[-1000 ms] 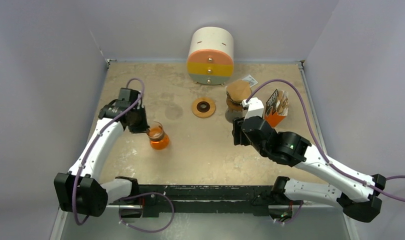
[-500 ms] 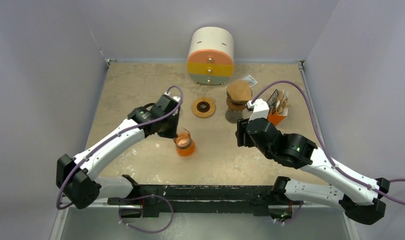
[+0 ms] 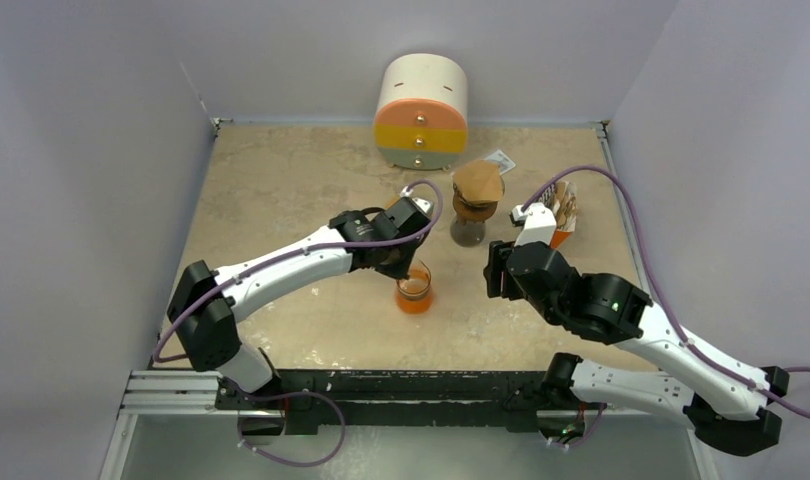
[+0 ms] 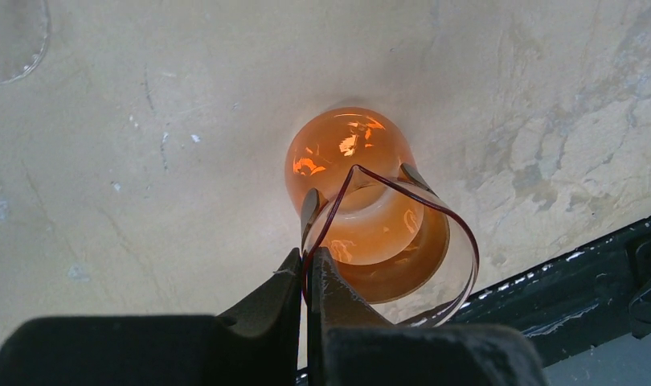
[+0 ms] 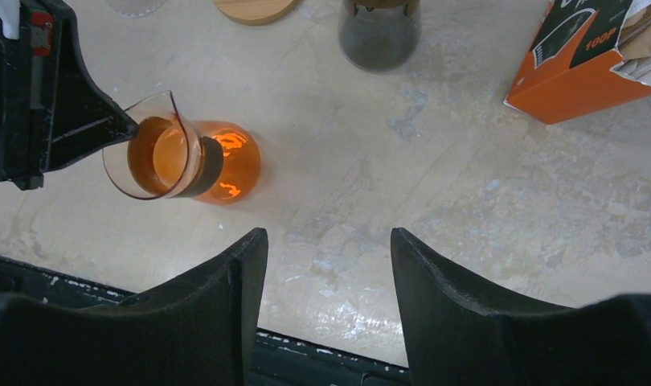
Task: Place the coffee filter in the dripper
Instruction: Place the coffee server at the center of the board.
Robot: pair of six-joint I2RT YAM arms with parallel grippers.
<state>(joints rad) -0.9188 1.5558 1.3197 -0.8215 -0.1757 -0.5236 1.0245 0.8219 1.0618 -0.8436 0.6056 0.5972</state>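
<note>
movement showed most in the left arm: a second before, it had been at the left side of the table (image 3: 281, 180) with the orange glass dripper (image 3: 414, 292) beside it, and it had since swung to the middle, carrying the dripper nearer the right arm. the wooden ring (image 5: 254, 6), plain in the overhead view before, was now covered there by the left arm and showed only at the top edge of the right wrist view. the right arm had drawn slightly back toward the near edge. the left gripper (image 4: 308, 261) was pinched tight on the thin rim of the dripper, one finger inside the mouth and one outside. the glass was tilted with its rim toward the gripper, and whether its base touched the table could not be told. the right gripper (image 5: 329, 241) had its fingers (image 5: 218, 314) well apart and held nothing, hovering above bare table just right of the dripper. the brown paper filters (image 3: 566, 203) stood in an orange box (image 3: 552, 238) at the right side of the table, beyond the right gripper and well apart from both sets of fingers. another brown filter (image 3: 478, 183) sat on a smoky grey glass vessel (image 3: 468, 232) left of the box, in front of a round drawer unit (image 3: 422, 110) at the back.
</note>
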